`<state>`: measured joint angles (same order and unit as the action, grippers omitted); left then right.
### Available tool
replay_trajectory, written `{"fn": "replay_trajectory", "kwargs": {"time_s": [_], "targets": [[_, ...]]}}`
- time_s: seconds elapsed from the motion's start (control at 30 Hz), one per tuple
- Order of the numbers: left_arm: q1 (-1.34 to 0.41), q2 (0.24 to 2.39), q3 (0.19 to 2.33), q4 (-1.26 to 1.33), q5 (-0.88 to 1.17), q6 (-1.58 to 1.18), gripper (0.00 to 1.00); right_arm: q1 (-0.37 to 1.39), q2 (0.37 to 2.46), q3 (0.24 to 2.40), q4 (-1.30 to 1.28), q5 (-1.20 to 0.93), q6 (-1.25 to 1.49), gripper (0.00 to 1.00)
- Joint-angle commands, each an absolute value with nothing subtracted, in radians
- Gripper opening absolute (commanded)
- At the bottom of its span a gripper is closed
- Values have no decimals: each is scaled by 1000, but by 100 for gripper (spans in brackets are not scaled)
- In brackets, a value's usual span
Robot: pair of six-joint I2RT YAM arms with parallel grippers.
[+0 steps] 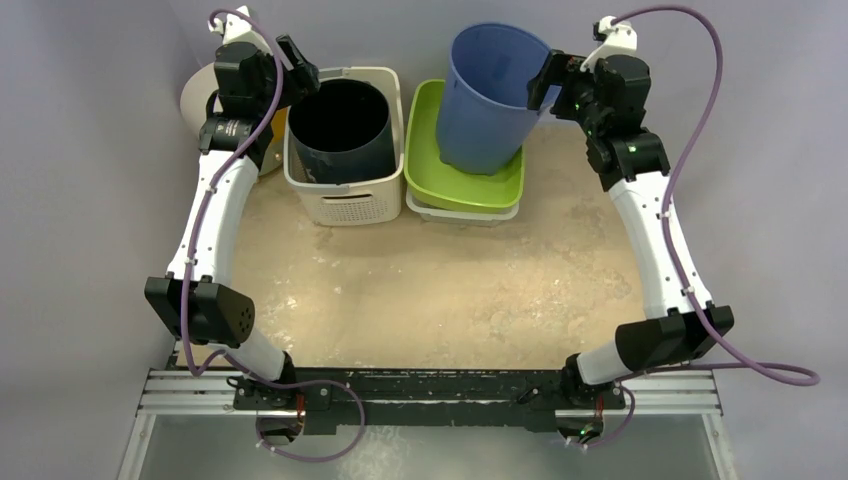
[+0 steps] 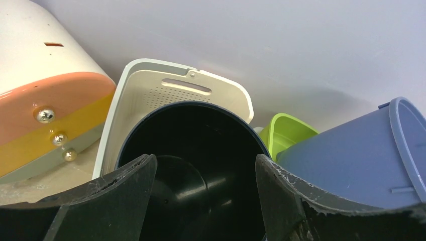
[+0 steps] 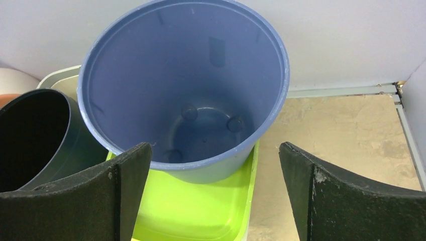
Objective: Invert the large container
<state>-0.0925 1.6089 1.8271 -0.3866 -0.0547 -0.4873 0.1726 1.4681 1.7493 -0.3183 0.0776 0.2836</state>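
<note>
right jaws: wide apart, empty | blue container [image 3: 186, 85]: tilted, just ahead, mouth facing them, base in green tray [image 3: 201, 211] | left jaws: apart, empty | dark container [image 2: 201, 150]: just ahead, inside white basket [image 2: 166, 85]

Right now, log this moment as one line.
blue bucket: mouth up, in green tray | left tool: open, facing black bucket | right tool: open, facing blue bucket

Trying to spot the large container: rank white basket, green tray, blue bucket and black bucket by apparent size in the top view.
1. white basket
2. green tray, nearly alike, partly covered
3. blue bucket, tilted, nearer the camera, so unsure
4. black bucket, inside the basket
</note>
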Motion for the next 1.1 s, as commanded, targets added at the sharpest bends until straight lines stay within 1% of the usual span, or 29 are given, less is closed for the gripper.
{"fn": "replay_trajectory", "kwargs": {"time_s": [0.0, 0.17, 0.3, 0.4, 0.43, 0.5, 0.57, 0.63, 0.73, 0.8, 0.93, 1.0, 1.07], "targets": [[-97, 1600, 1866, -366, -39, -485, 72, 171, 1476, 1799, -339, 69, 314, 100], [-97, 1595, 1867, -368, -56, -476, 73, 170, 1446, 1748, -271, 25, 318, 100], [-97, 1594, 1866, -368, -58, -476, 73, 163, 1423, 1710, -269, -6, 309, 100], [-97, 1591, 1861, -369, -60, -474, 73, 166, 1394, 1664, -186, -43, 180, 100], [-97, 1590, 1858, -371, -62, -474, 73, 168, 1392, 1662, -175, -53, 160, 97], [-97, 1584, 1847, -369, -68, -474, 73, 172, 1404, 1686, -186, -50, 115, 88], [-97, 1577, 1828, -361, -75, -478, 73, 177, 1437, 1741, -245, -28, 62, 78], [-97, 1572, 1814, -358, -81, -481, 73, 188, 1493, 1828, -326, -34, -11, 72], [-97, 1567, 1801, -356, -89, -483, 73, 219, 1557, 1944, -403, -39, -102, 69], [-97, 1566, 1792, -356, -97, -483, 73, 246, 1574, 1963, -404, -46, -154, 66], [-97, 1566, 1778, -357, -107, -480, 73, 338, 1615, 1995, -428, -72, -227, 64], [-97, 1567, 1776, -366, -115, -475, 73, 396, 1628, 1999, -448, -65, -258, 64], [-97, 1568, 1775, -376, -122, -465, 73, 456, 1634, 1996, -467, -52, -287, 66]]}}
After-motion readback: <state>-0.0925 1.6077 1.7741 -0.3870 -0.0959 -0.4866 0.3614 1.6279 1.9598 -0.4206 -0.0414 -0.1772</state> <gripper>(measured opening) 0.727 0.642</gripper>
